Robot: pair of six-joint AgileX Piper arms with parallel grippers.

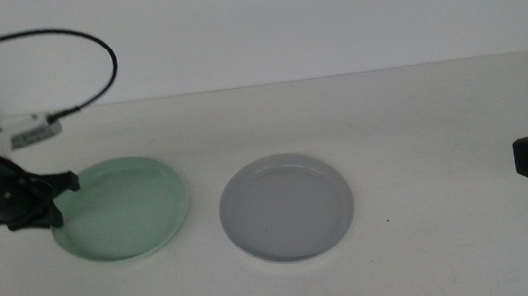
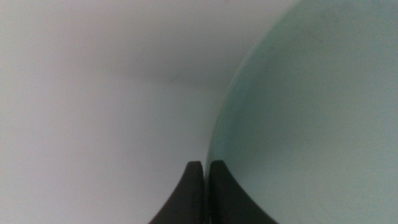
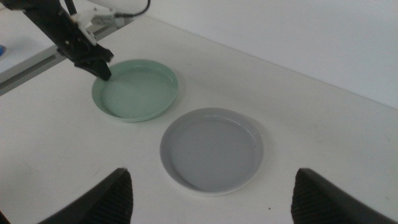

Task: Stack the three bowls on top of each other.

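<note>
White bench (image 1: 420,120): carries two shallow bowls near mid-bench. Mint bowl (image 1: 123,209), toward left edge; grey bowl (image 1: 286,208) just beside. Likely rigid, light, slick; take by rim. Left gripper (image 1: 61,183) pinched closed on mint rim. Right gripper (image 3: 211,193) wide open, empty, waiting at right edge.

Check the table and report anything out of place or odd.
Only two dishes show: the mint green bowl and the grey bowl, both flat, apart and undamaged; no white one is in view. The left gripper pinches the green rim. The right gripper waits open.
</note>
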